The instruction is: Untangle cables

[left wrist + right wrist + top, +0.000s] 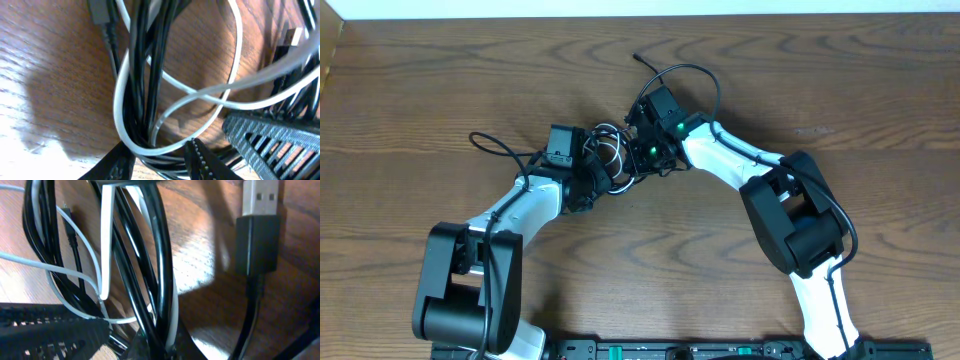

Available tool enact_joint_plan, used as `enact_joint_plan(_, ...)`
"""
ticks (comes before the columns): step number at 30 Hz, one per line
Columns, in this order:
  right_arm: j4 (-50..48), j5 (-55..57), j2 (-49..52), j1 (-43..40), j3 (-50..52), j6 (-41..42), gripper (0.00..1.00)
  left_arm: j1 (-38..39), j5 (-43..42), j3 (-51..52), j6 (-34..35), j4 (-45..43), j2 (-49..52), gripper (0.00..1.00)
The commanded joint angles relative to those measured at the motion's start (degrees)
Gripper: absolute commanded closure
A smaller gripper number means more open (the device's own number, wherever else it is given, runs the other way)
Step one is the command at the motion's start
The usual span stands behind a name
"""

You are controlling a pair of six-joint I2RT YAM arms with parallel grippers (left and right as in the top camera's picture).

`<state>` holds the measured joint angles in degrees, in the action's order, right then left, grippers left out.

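Cables (150, 115) fill both wrist views: one white cord (117, 100) and several black cords (160, 50), looped through each other in a knot, with a flat metal plug (260, 195) lying beside them. They rest near the middle of a brown wooden table (820, 90), which has a pale strip (620, 8) along its far edge. Left claw (159, 157) is part open around the bundle. Right claw (638, 155) is closed at the knot; whether it pinches a cord I cannot tell.
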<state>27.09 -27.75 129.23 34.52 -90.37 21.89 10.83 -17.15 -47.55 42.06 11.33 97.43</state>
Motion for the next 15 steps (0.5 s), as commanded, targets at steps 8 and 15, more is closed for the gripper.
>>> enact_joint_plan(8,2.05,4.94,-0.33,1.27,0.17,-1.81,0.99,-0.13,2.91,-0.33,0.24,-1.86,-0.87,0.79)
enact_joint_plan(15,2.05,4.92,-0.33,1.31,0.17,-1.84,0.99,-0.13,2.84,-0.33,0.28,-3.78,-0.87,0.91)
